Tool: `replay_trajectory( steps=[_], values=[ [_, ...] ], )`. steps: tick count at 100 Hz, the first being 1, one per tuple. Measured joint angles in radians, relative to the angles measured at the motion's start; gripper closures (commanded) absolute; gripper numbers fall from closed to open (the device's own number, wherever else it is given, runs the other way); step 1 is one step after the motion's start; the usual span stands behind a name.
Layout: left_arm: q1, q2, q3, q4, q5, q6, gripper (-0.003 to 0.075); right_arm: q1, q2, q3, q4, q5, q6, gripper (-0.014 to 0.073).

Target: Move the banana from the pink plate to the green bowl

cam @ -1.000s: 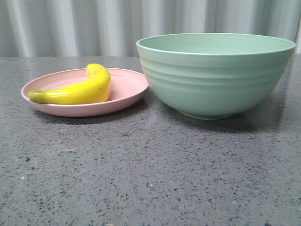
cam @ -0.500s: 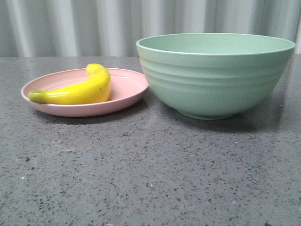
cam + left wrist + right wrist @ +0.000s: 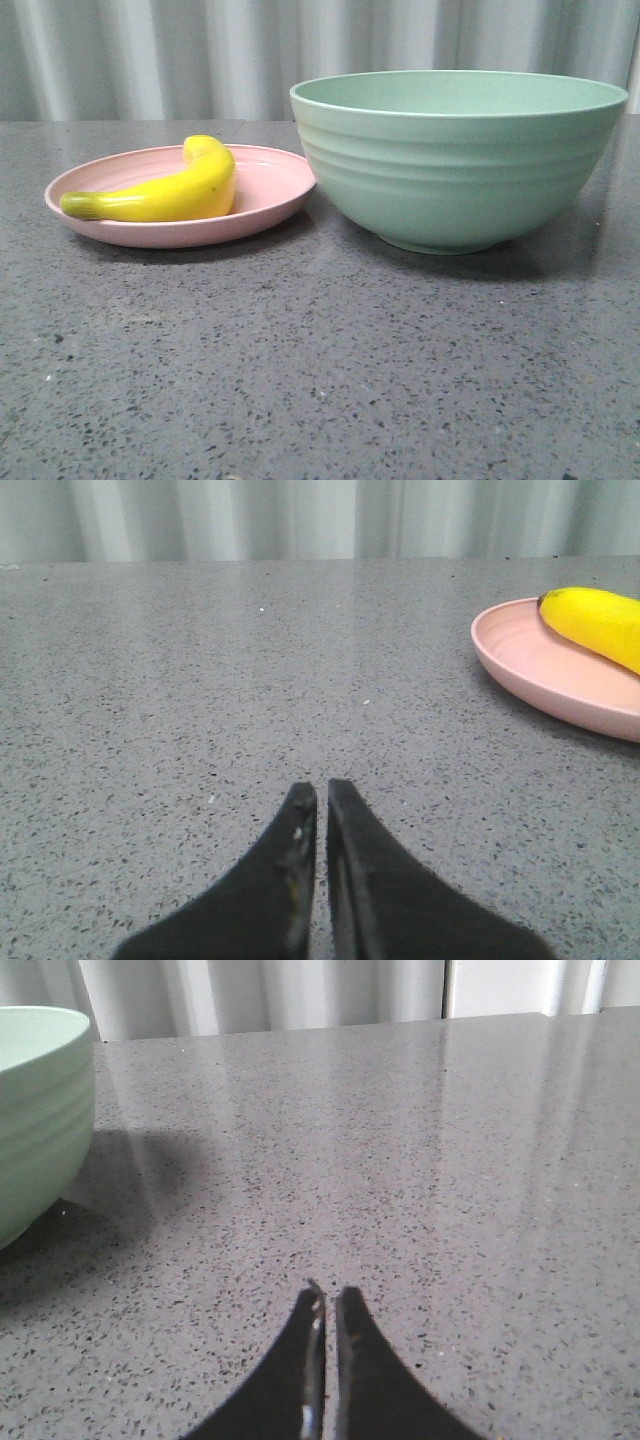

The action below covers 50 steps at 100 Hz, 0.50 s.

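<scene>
The yellow banana (image 3: 165, 190) lies on the pink plate (image 3: 270, 190) at the left of the front view. The green bowl (image 3: 460, 160) stands just right of the plate, nearly touching its rim. Neither gripper shows in the front view. In the left wrist view my left gripper (image 3: 321, 788) is shut and empty, low over bare table, with the plate (image 3: 540, 670) and the banana's end (image 3: 595, 620) off to one side. In the right wrist view my right gripper (image 3: 328, 1292) is shut and empty over bare table, with the bowl (image 3: 35, 1110) at the edge.
The grey speckled table (image 3: 320, 350) stretches out in front of the plate and bowl. A pale corrugated wall (image 3: 200, 50) runs along the table's far edge.
</scene>
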Motion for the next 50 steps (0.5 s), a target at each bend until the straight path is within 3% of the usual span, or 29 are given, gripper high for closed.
replay_trajectory(
  steps=[50],
  values=[
    [0.000,0.000,0.000,0.000,-0.001,0.000,0.0741,0.000,0.000,0.000,0.000,0.000,0.000,0.0662]
  ],
)
